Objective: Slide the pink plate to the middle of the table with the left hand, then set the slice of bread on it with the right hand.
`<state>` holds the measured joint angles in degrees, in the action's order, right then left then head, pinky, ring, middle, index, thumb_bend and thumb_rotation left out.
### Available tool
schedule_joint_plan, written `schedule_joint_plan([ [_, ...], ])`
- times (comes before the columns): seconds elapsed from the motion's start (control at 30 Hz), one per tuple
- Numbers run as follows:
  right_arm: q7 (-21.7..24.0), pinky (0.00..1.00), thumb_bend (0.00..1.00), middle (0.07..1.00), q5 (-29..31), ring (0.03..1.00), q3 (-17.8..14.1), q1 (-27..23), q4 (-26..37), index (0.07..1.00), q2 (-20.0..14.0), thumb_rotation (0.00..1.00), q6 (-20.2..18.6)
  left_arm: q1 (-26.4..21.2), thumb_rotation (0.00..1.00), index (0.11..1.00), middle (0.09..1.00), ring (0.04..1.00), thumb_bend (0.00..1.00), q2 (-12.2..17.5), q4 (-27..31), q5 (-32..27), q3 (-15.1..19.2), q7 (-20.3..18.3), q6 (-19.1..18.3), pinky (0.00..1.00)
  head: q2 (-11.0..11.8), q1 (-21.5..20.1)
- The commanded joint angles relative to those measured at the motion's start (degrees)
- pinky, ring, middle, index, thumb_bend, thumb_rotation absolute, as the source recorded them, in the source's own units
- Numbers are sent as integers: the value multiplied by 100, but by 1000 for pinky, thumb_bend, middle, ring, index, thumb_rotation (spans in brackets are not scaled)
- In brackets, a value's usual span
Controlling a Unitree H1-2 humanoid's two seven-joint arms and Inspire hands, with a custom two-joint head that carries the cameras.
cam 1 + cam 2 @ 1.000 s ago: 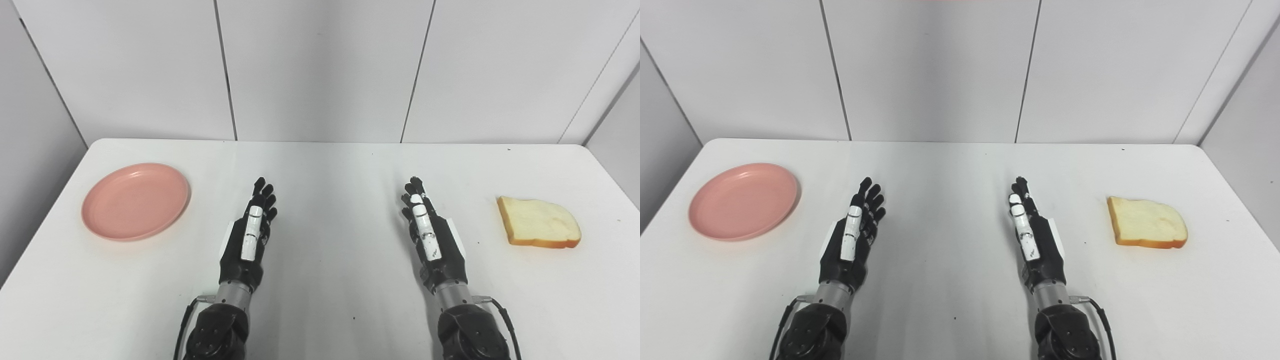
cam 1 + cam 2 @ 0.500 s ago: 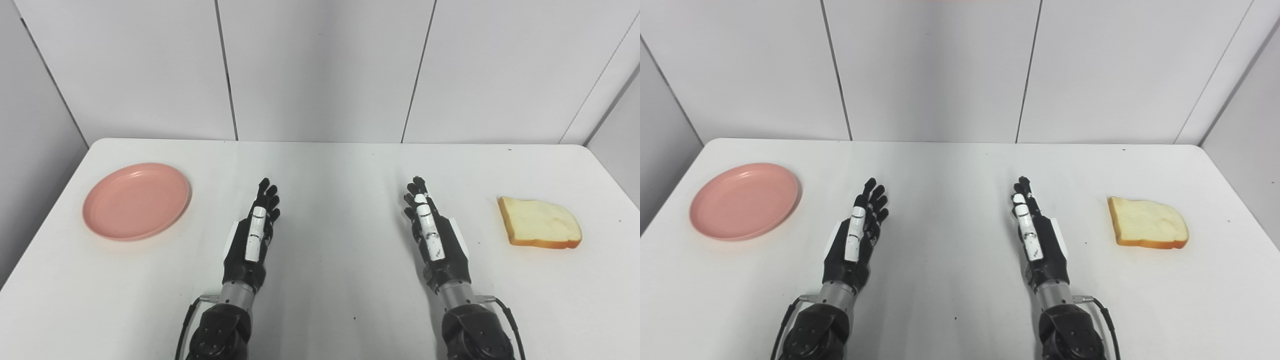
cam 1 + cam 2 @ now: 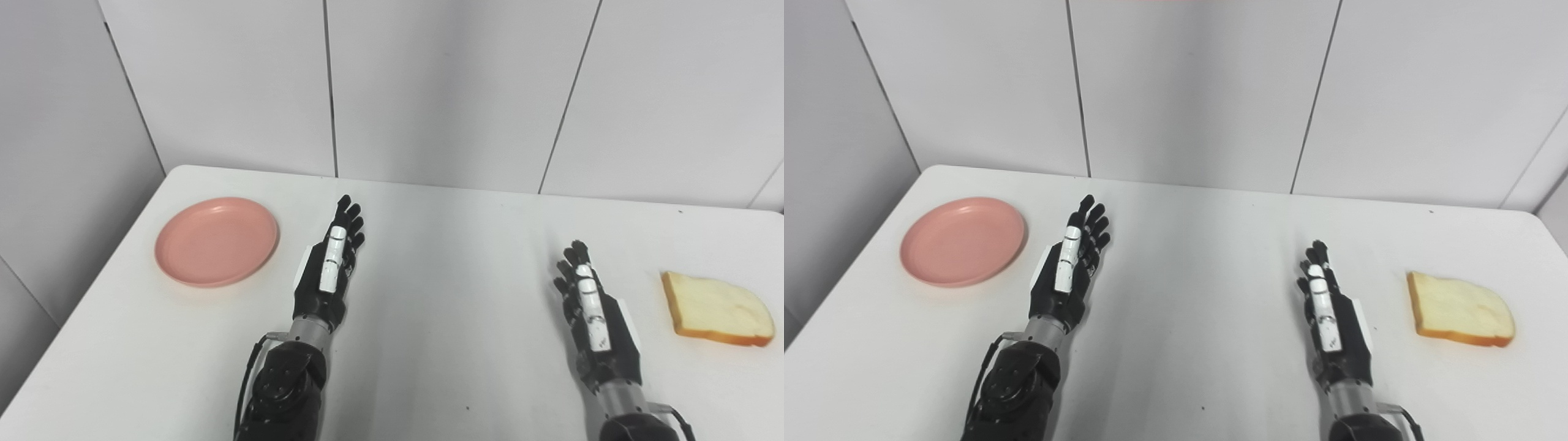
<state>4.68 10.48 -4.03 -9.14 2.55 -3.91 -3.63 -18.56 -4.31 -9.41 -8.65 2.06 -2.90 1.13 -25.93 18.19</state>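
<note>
The pink plate [image 3: 216, 240] lies empty on the white table [image 3: 453, 294] at the far left. My left hand [image 3: 329, 266] is open, fingers stretched forward, just right of the plate and apart from it. The slice of bread [image 3: 716, 308] lies flat at the right side of the table. My right hand [image 3: 593, 315] is open, fingers straight, left of the bread with a clear gap. Neither hand holds anything. The same things show in the right eye view: plate [image 3: 963, 240], left hand [image 3: 1069, 268], right hand [image 3: 1330, 318], bread [image 3: 1461, 309].
White wall panels [image 3: 441, 92] rise behind the table's far edge. A grey side wall [image 3: 55, 184] stands close to the table's left edge, near the plate. Bare tabletop lies between the two hands.
The camera has turned left, so the whole picture has shifted right. My left hand has reached forward and sits closer to the plate. The plate and bread have not moved on the table.
</note>
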Motion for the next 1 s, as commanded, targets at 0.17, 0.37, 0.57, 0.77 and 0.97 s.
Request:
schedule_joint_plan([
  [0.17, 32, 1000, 579, 994, 99, 1000, -65, -94, 216, 1000, -12, 905, 192, -423, 986, 1000, 1000, 1000, 708, 273, 433, -100, 317, 149, -177, 1000, 126, 324],
  [0.37, 75, 1000, 558, 1000, 157, 1000, -32, -10, 546, 1000, -70, 927, -20, -534, 1000, 999, 1000, 1000, 713, 548, 438, -146, 535, 200, -134, 1000, 234, 621],
  [0.57, 60, 1000, 562, 997, 260, 1000, -66, -26, 538, 1000, -61, 962, 6, -728, 1000, 968, 966, 979, 704, 891, 324, 12, 772, 424, -168, 1000, 346, 890],
  [0.77, 253, 1000, 563, 1000, 368, 1000, -90, -98, 192, 1000, -118, 964, 367, -990, 1000, 978, 975, 983, 712, 1402, -15, -36, 989, 389, -53, 1000, 475, 1048],
  [0.97, 326, 1000, 560, 998, 458, 1000, -120, -119, 67, 999, -97, 936, 446, -1261, 1000, 912, 908, 902, 721, 1859, -687, -65, 1354, 533, 172, 891, 593, 1168],
])
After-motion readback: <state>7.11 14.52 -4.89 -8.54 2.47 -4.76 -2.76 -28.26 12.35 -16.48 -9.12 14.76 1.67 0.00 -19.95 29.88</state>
